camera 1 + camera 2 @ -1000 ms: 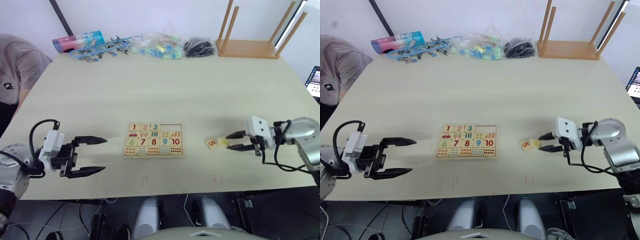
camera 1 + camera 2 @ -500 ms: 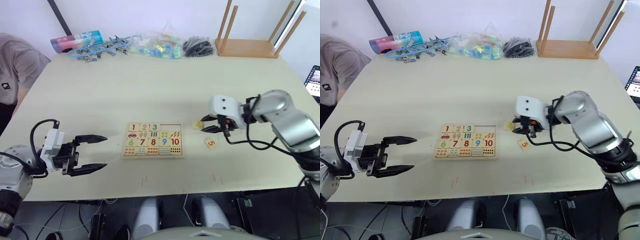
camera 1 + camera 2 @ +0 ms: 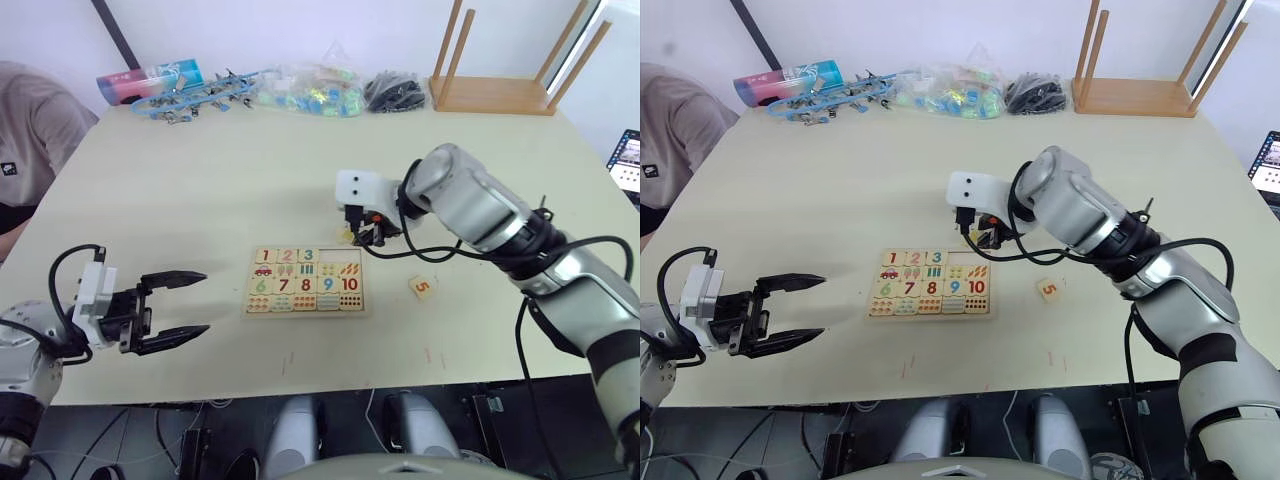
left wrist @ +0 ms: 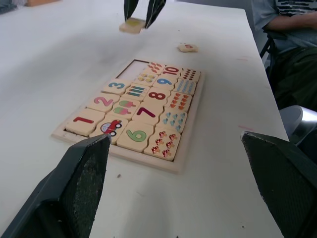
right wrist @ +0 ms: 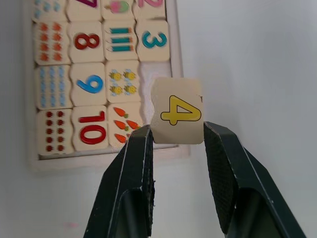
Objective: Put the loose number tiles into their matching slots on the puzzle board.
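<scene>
The puzzle board [image 3: 306, 313] lies flat at the table's near middle. Tiles 1, 2 and 3 sit in its top row. The two slots [image 3: 341, 254] to their right are bare. My right gripper [image 3: 352, 236] hangs just above the board's far right edge, shut on the yellow 4 tile [image 5: 177, 110]. That tile hovers beside the bare slot [image 5: 151, 74] next to the 3. The orange 5 tile [image 3: 422, 287] lies loose on the table right of the board. My left gripper [image 3: 185, 305] stands open, low, left of the board, with nothing between its fingers.
Along the far edge lie a pink and blue tube [image 3: 150, 80], blue clips [image 3: 200, 97], clear bags of small parts [image 3: 310, 95], a black bundle [image 3: 395, 92] and an upturned wooden stand [image 3: 505, 95]. A person [image 3: 30, 130] sits at the far left corner.
My right arm has lifted the 4 tile from beside the 5 tile and carried it left to the board's far edge. The left gripper has hardly moved.
</scene>
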Controlling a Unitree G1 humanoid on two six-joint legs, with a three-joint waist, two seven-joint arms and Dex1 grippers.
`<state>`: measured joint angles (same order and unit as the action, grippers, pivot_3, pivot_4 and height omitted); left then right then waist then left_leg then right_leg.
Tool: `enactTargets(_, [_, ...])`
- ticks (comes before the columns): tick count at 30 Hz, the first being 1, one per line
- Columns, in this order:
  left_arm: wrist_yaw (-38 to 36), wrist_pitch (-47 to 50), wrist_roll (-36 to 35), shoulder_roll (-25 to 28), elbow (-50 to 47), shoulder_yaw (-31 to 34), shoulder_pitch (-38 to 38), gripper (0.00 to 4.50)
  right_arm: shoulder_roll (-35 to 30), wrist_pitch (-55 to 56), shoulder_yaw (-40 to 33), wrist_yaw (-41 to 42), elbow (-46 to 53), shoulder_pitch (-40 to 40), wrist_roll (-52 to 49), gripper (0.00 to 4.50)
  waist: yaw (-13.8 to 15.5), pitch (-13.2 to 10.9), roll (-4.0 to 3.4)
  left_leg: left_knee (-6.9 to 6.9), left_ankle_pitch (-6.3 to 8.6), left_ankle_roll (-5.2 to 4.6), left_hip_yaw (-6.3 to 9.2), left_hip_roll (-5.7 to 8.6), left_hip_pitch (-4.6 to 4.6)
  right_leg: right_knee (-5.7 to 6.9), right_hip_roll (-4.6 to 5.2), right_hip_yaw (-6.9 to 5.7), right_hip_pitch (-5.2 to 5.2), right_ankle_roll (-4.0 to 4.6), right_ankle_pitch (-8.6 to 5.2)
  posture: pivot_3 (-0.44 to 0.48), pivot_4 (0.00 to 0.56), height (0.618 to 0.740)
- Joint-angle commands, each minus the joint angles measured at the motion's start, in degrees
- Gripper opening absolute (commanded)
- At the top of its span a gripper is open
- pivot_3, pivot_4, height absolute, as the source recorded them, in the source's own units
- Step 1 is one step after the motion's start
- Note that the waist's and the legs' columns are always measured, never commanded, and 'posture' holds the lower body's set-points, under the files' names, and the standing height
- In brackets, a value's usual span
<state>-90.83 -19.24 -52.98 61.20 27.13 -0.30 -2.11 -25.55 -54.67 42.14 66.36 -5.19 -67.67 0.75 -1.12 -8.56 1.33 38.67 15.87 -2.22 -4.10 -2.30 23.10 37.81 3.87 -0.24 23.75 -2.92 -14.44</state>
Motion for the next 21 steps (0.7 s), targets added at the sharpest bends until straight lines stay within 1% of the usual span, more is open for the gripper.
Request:
enactTargets(1, [-1.7, 0.4, 0.6, -0.5, -0.7, 3.5, 1.1, 4.5, 1.6, 0.7, 0.8, 0.1, -2.2, -2.5, 1.6, 0.92, 0.0, 0.0, 0.0, 0.0, 0.0, 0.0, 0.0, 0.0, 0.01, 0.0, 0.0, -0.03, 0.0, 0.0, 0.0, 0.0, 0.15, 0.737])
enactTargets(9, [-1.7, 0.8, 1.7, -2.1, -0.9, 6.0, 2.4, 4.5, 5.0, 2.0, 3.5, 0.9, -5.5, -3.0, 3.6, 0.92, 0.0, 0.0, 0.0, -0.01, 0.0, 0.0, 0.03, -0.01, 0.01, 0.02, 0.05, -0.06, 0.01, 0.0, 0.0, 0.0, 0.15, 0.737])
enactTargets(14, [-1.7, 1.3, 2.3, -2.8, -0.8, 7.0, 2.5, 4.5, 7.9, 2.7, 3.7, 0.0, -8.8, -3.4, 4.8, 0.92, 0.0, 0.0, -0.01, -0.01, 0.0, 0.01, 0.03, 0.0, 0.0, 0.04, 0.05, -0.1, 0.01, 0.01, 0.0, 0.0, 0.15, 0.737])
enactTargets(21, [-1.7, 1.8, 2.8, -3.3, -1.0, 7.9, 2.8, 4.5, 9.8, 3.7, 4.0, -0.5, -11.6, -3.3, 6.7, 0.92, 0.0, 0.0, 0.0, -0.01, 0.0, 0.01, 0.03, 0.0, 0.01, 0.03, 0.08, -0.13, 0.01, 0.01, 0.0, 0.0, 0.15, 0.737])
